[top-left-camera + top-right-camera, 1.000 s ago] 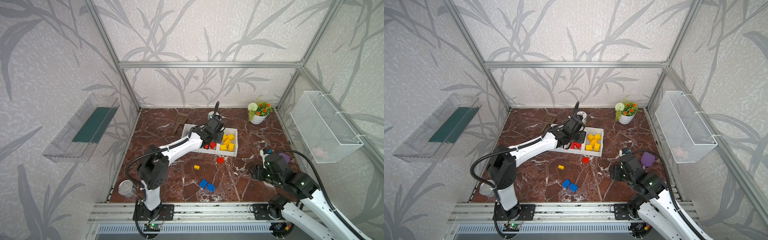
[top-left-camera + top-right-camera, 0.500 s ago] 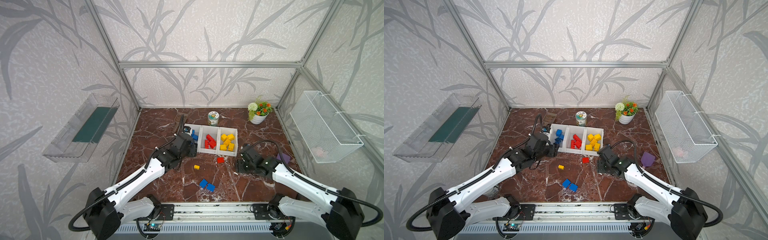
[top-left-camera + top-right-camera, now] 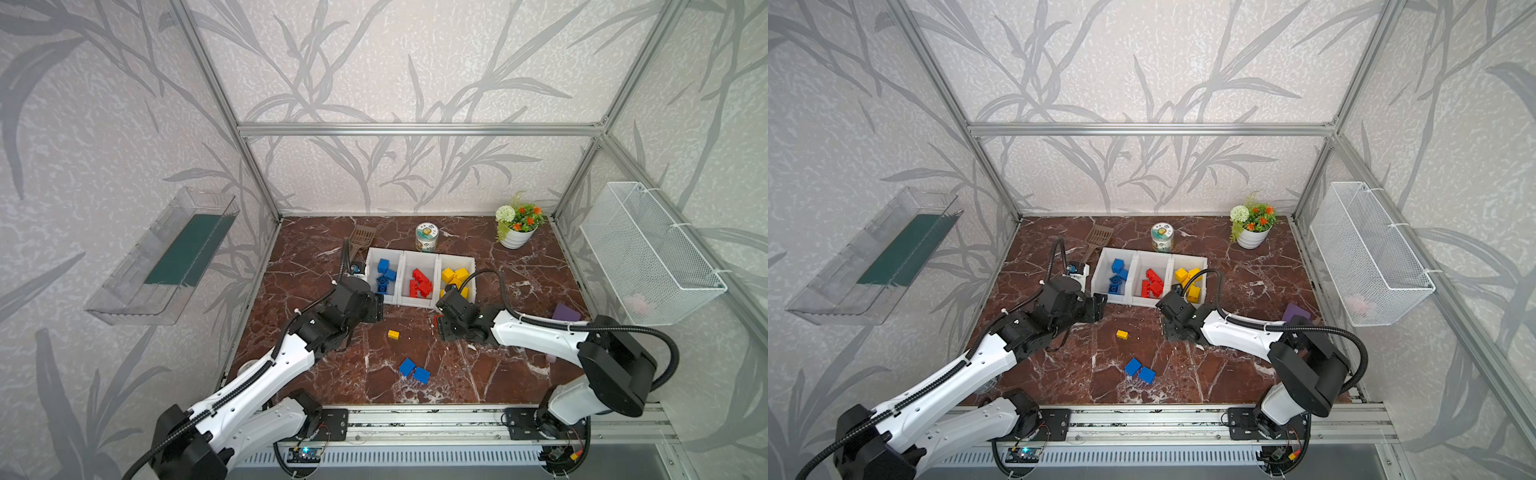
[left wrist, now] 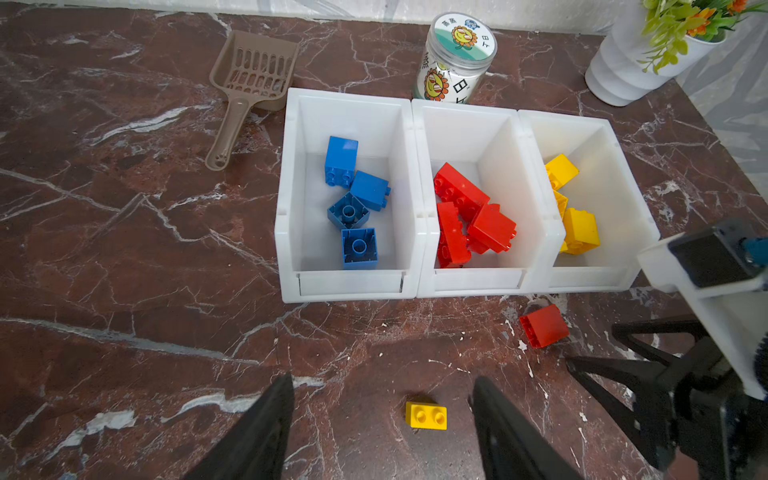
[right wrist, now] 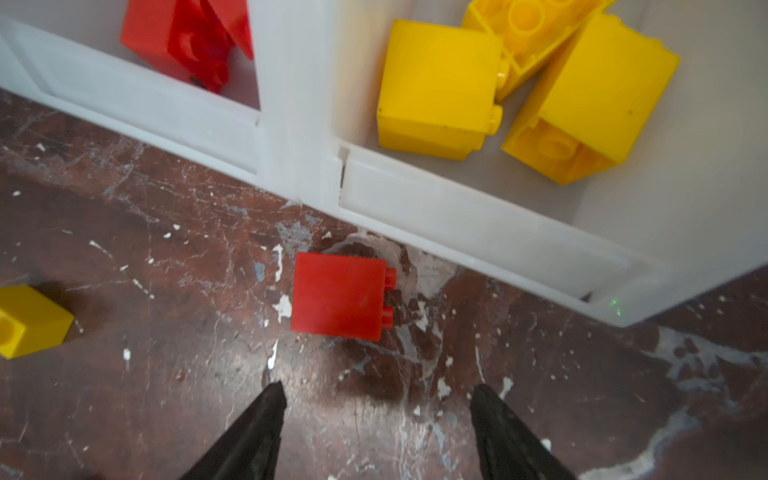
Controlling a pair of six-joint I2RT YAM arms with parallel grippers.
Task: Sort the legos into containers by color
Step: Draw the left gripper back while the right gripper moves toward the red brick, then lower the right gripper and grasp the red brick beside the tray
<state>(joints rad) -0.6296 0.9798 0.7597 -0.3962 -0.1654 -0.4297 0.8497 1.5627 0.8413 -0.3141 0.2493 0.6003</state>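
Brown marble desk point(image 3: 528, 270) lies open at three o'clock of three joined white plastic bins point(image 4: 349, 286). Right tool point(image 5: 376, 395), spread and empty, faces a red studded brick point(image 5: 338, 301) at their five o'clock. Left tool point(image 3: 377, 308), spread, has a yellow brick point(image 3: 393, 333) at five o'clock.

Both jaws apart, empty: left pincer point(image 4: 382, 380), raised, and right pincer point(image 5: 376, 388), low.

You have three joined white plastic bins point(image 4: 351, 284) on the marble bench point(image 3: 519, 291), a labelled clear jar point(image 4: 455, 62) behind them, and a brown plastic scoop point(image 4: 253, 72) at their left. Before them lie a red brick point(image 4: 543, 326), a small yellow brick point(image 4: 426, 414), and two touching blue bricks point(image 3: 407, 367).
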